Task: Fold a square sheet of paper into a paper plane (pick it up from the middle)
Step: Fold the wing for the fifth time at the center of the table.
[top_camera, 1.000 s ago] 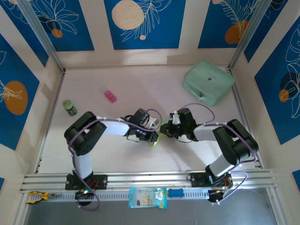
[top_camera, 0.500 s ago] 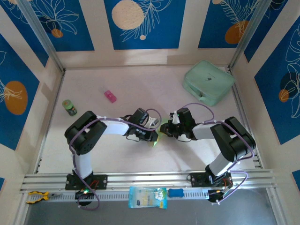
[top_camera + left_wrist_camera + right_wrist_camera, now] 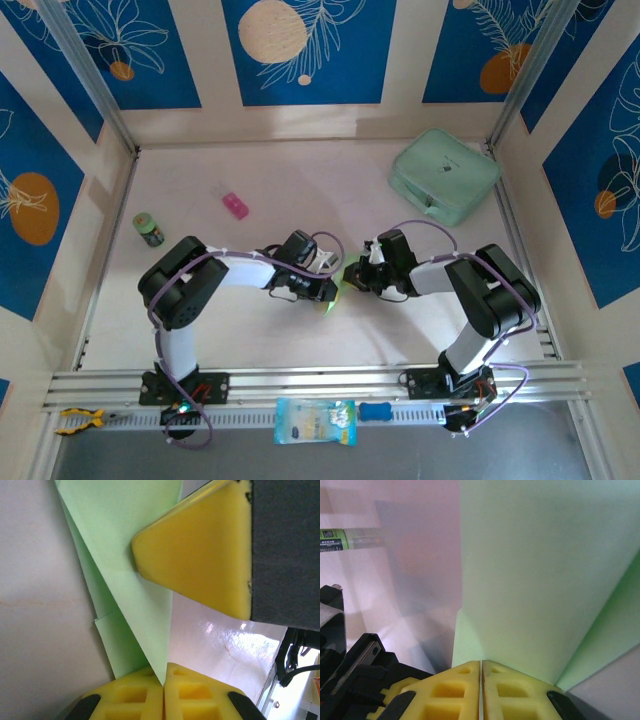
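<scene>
A: Nearer us than the mint case [image 3: 445, 175] and off to its left, do we have the paper [image 3: 135, 555] held from both sides?

B: Yes. Our left gripper [image 3: 164, 677] is closed on its narrow tip, our right gripper [image 3: 481, 665] closed partway along its length. Its long axis seems to run from one gripper to the other, with the left one a little nearer us; we judge the next crease follows that line.

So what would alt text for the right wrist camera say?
The right gripper, yellow and shut, pinches folded pale-green paper spanning the frame's right side. Behind lie the pale table and a green-labelled bottle, upper left.
</scene>
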Tool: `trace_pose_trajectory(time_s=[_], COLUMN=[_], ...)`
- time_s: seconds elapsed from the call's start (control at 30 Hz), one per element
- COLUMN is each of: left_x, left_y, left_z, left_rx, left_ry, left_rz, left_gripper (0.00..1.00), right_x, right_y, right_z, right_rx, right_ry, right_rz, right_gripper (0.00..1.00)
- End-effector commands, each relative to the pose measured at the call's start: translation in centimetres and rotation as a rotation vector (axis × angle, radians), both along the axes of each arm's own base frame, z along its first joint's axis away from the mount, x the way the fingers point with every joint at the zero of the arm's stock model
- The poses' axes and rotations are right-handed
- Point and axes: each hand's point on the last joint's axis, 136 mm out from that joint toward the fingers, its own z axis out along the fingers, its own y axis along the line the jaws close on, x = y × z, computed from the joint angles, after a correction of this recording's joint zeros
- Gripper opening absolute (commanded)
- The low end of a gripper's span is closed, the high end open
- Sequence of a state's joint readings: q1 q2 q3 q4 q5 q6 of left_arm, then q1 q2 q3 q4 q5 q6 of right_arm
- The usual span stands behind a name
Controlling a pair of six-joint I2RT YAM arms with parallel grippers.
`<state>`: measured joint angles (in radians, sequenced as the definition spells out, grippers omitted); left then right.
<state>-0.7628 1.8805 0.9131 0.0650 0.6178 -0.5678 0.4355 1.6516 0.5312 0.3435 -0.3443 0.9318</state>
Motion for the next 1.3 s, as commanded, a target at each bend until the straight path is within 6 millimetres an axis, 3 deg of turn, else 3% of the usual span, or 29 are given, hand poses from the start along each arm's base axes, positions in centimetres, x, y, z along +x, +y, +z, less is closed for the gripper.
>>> trace_pose_trajectory(time_s=[0.0,0.47,0.77,0.87,1.1,1.27], left_x=[-1.0,-1.5,-1.5,-1.5,-1.6,-1.6], left_y=[1.5,1.8,2.1,2.1,2.0,2.0], left_z=[-1.4,-1.2,-2.4,-2.6,-2.7,-2.5], left_rx=[0.052,0.035,0.067,0.070,0.069,0.065], left_ry=[0.033,0.037,0.064,0.071,0.077,0.075], left_rz=[-0.002,0.008,0.022,0.024,0.023,0.024], left_gripper=[0.09,0.00,0.00,0.00,0.00,0.00], right_x=[0.1,0.0,0.0,-0.6,-1.2,-1.2], right_y=[-1.3,-2.7,-0.4,0.7,2.4,0.1], right_z=[-1.1,-1.7,2.9,3.4,2.3,-1.2], right_rx=[-0.065,-0.087,0.033,0.040,0.012,-0.161], right_ry=[0.012,0.012,-0.083,-0.085,-0.053,0.037], right_rz=[-0.036,-0.094,0.002,0.038,0.083,0.007], right_gripper=[0.11,0.11,0.12,0.12,0.11,0.10])
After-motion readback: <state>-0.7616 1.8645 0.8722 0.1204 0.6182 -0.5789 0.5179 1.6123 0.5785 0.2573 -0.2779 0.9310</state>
